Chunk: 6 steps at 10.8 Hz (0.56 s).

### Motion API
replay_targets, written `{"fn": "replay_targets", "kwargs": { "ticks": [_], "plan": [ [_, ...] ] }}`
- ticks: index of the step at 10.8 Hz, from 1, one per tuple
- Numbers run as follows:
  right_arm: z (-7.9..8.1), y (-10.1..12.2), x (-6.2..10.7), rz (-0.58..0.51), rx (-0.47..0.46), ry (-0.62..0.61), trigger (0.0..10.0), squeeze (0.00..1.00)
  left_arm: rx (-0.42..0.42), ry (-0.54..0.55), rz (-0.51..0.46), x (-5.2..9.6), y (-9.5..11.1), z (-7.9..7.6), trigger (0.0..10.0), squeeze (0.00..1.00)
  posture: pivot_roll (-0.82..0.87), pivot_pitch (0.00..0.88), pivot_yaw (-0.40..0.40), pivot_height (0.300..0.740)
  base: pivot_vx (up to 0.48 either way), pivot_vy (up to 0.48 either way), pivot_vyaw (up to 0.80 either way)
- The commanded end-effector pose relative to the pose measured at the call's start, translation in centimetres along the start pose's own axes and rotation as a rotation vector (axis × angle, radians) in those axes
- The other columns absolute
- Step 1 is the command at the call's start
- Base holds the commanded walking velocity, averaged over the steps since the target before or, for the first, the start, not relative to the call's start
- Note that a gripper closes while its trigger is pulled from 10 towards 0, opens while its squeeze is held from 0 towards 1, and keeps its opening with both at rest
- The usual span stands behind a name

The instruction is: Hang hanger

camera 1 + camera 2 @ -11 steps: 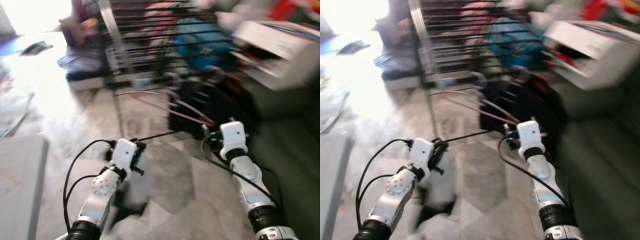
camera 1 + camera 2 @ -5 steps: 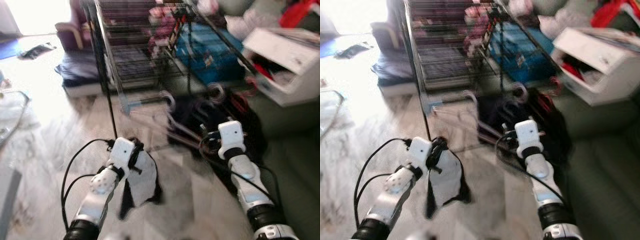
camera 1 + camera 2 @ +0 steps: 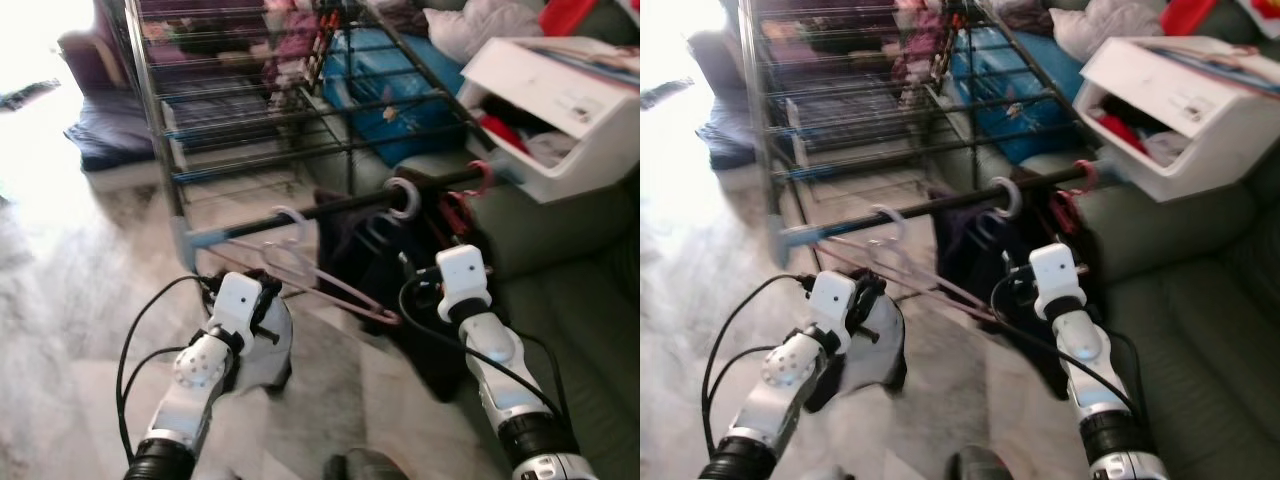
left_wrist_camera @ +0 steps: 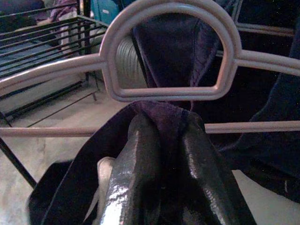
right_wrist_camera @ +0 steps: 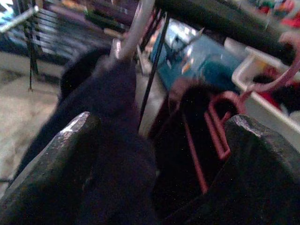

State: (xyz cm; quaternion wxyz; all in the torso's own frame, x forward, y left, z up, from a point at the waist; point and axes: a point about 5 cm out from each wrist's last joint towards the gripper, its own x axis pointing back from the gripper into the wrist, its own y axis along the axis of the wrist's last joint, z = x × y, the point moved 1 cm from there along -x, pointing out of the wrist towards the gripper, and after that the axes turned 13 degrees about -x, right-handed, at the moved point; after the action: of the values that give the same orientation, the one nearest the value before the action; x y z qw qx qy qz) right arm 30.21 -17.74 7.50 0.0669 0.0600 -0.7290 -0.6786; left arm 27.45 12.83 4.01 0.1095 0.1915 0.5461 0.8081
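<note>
On the dark rail (image 3: 330,207) of the drying rack (image 3: 250,90), a pale pink hanger (image 3: 310,275) sits by its white hook, its bars slanting down toward the floor. The left gripper (image 4: 161,140), just below the hanger's neck loop, is pinched tight on a dark cloth (image 4: 159,117); the right gripper (image 5: 159,154), fingers spread wide, faces dark garments (image 3: 370,250) hanging from the rail. To the right, the open white box (image 3: 560,100) holds red and pale clothes.

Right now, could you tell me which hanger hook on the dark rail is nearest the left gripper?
The pale hook nearest the rail's grey-tipped end; the white hook and red hook hang further along.
</note>
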Motion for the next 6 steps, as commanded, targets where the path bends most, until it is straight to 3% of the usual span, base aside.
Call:
{"fn": "replay_targets", "kwargs": {
  "ticks": [1, 4, 6],
  "plan": [
    [0.4, 0.8, 0.1, -0.045, 0.007, 0.014, 10.0, 0.00, -0.014, 0.022, -0.016, 0.2, 0.4, 0.6, 10.0, 0.00, -0.03, 0.013, -0.074, 0.740, 0.000, 0.000, 0.00],
    [0.9, 0.9, 2.0, -0.047, 0.026, 0.105, 10.0, 0.00, -0.062, 0.017, -0.014, 0.3, 1.0, 0.9, 10.0, 0.00, -0.04, 0.021, -0.068, 0.740, 0.000, 0.000, 0.00],
    [2.3, 1.3, 2.7, -0.030, 0.011, 0.262, 10.0, 0.00, -0.132, 0.022, -0.004, 1.0, 1.0, 1.5, 10.0, 0.00, -0.03, 0.041, -0.059, 0.740, 0.000, 0.000, 0.00]
  ]
}}
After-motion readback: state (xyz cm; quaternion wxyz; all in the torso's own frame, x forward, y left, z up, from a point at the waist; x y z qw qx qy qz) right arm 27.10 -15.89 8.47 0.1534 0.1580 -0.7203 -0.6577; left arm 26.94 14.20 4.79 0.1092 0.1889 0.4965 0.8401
